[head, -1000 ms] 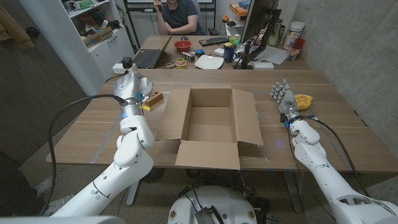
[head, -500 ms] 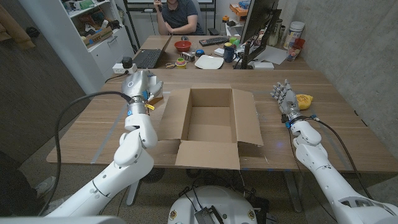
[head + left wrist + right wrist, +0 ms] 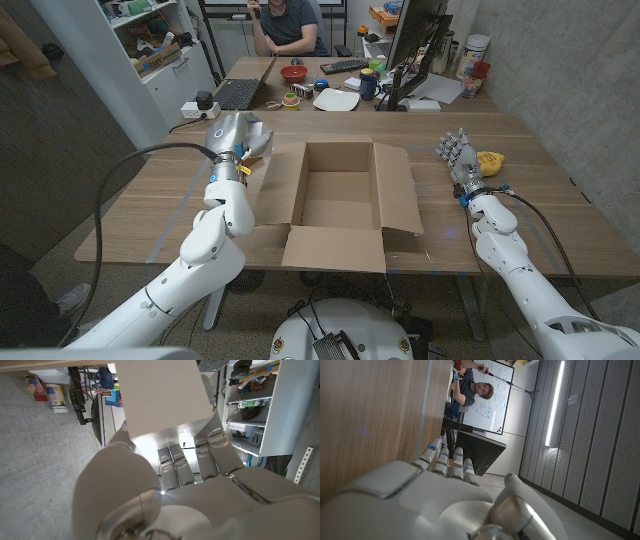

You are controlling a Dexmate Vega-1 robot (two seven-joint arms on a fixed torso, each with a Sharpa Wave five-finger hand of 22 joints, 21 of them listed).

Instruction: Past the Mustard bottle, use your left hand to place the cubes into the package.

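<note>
Left hand (image 3: 170, 485) grips pale flat-faced cube (image 3: 162, 395) beside open brown cardboard package (image 3: 340, 200)

Left arm is extended forward from the head view's lower left, forearm raised, left hand (image 3: 237, 136) lifted above the table. In the left wrist view the left hand (image 3: 170, 485) is seen with fingers (image 3: 172, 462) curled around a pale block. Right arm is stretched forward, right hand (image 3: 455, 153) set upright, fingers (image 3: 442, 457) straight and close together, nothing held.
</note>
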